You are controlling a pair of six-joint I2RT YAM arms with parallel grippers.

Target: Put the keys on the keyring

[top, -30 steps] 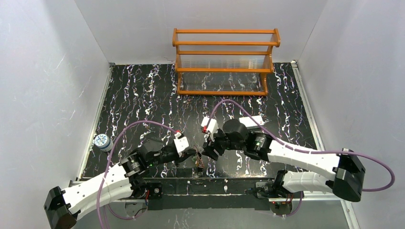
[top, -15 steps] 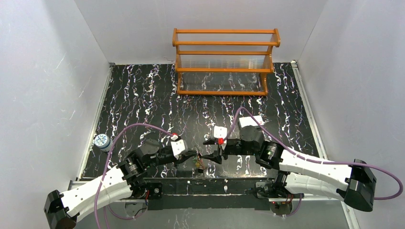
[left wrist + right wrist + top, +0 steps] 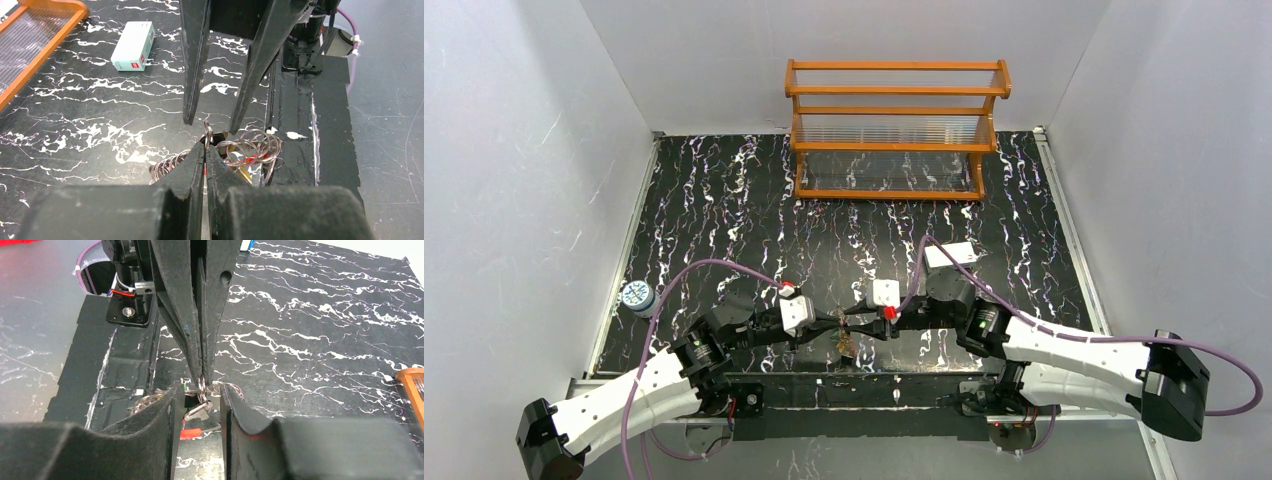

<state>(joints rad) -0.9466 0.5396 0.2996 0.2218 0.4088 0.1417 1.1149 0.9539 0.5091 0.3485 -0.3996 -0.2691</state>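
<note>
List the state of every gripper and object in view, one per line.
Left gripper: shut, pinching a small metal ring.
Right gripper: open, jaws either side of that ring, not touching it.
Bunch of silver metal rings: clustered beside the left fingertips; hanging or resting, cannot tell.
White rectangular box: lying flat on the table, untouched.
Orange wooden rack: upright at the far edge.
</note>
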